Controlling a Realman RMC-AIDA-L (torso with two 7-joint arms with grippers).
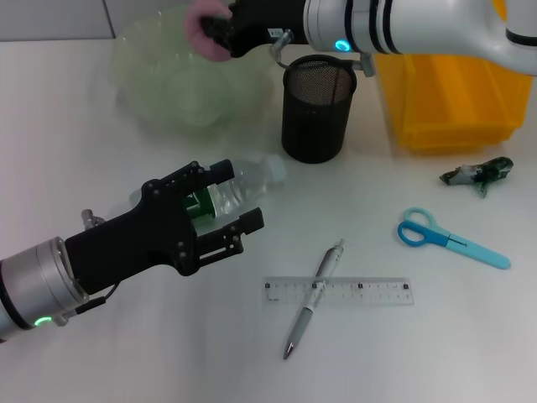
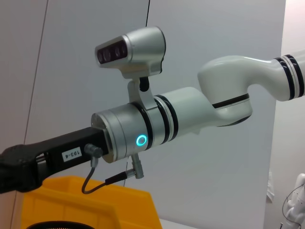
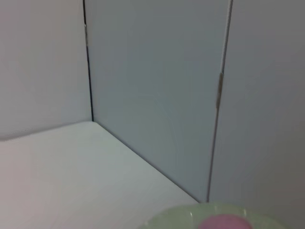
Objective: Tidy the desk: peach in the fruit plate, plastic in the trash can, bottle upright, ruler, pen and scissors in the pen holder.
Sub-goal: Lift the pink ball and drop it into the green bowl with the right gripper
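While right gripper (image 1: pixel 216 32) pinches peach (image 1: pixel 200 28), left gripper (image 1: pixel 225 200) hovers above bottle (image 1: pixel 239 180), spread.

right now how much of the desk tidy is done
Nothing is finished. The right gripper holds the peach over the fruit plate, and the left gripper is above the lying bottle. The plastic, scissors, ruler and pen lie on the desk; the pen holder looks empty.
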